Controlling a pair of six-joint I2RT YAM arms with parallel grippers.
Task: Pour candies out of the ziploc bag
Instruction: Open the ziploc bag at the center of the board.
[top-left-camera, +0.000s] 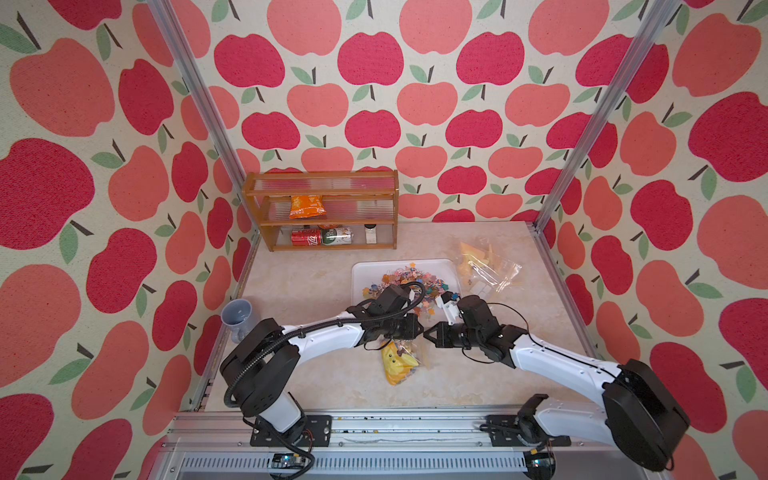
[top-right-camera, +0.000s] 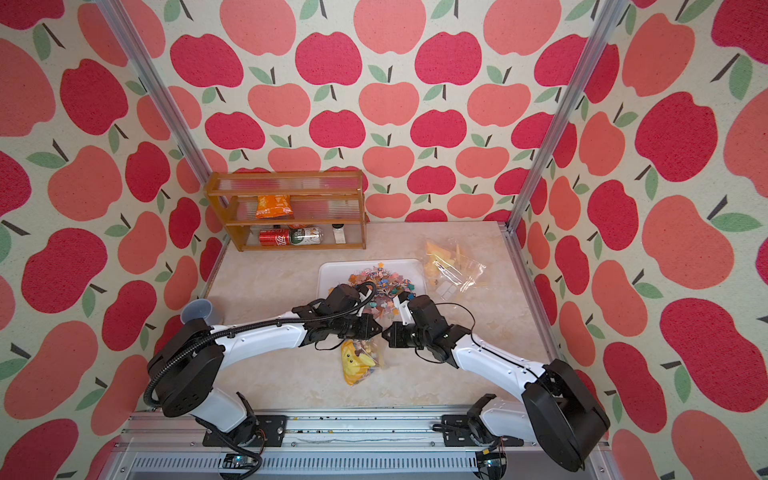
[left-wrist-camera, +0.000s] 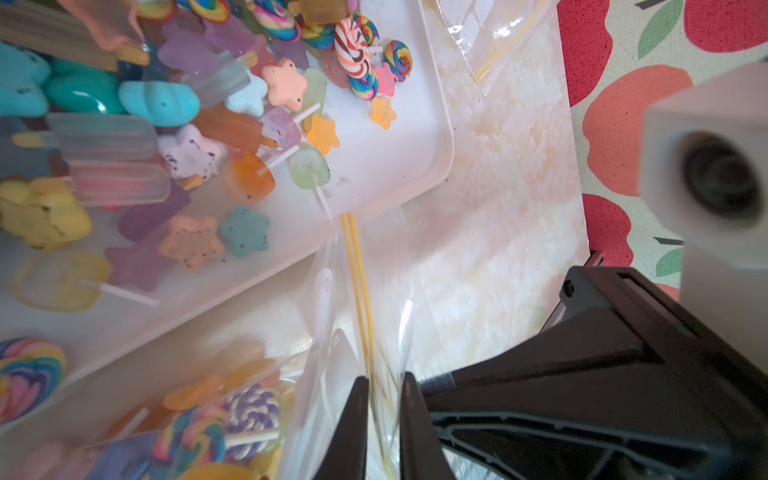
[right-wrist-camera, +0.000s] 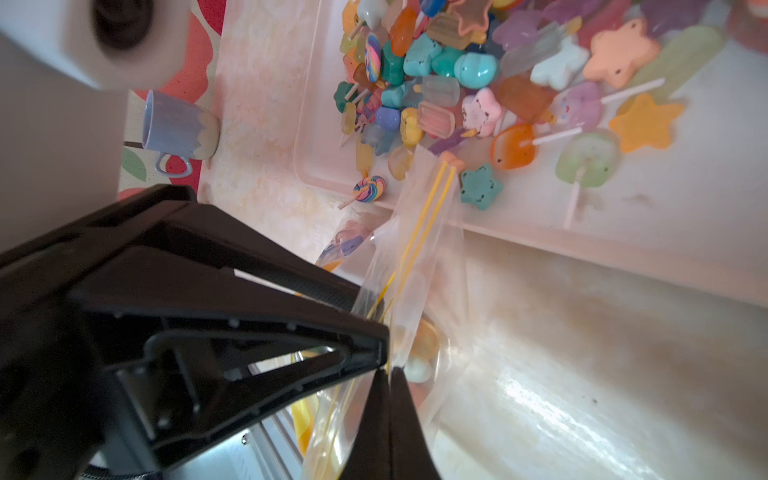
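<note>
- We see the ziploc bag lying on the table at 6 o'clock of the white tray. Its zip-strip mouth points toward 12 o'clock and reaches the tray's near rim.
- The left gripper comes in from 9 o'clock and the right gripper from 3 o'clock. Their tips meet just above the mouth end of the bag.
- In the left wrist view, the left gripper is clenched on the bag's clear film, and the two yellow zip lines run in between its fingers.
- In the right wrist view, the right gripper is pinched tight on the same film, its fingers almost meeting.
- Most of the candies lie heaped in the tray: stars, swirled lollipops on pale sticks and translucent ice-pop shapes. The arms hide the heap's 6 o'clock edge in both top views.
- More candies sit inside the bag, showing through the film beside a large yellow item.
- A second clear bag lies just beside the tray at 2 o'clock.
- At 11 o'clock of the tray, a wooden shelf stands against the back wall. It holds an orange packet on its middle level and two cans lying on its bottom level.
- A grey-blue mug sits at 8 o'clock, at the table's edge.
</note>
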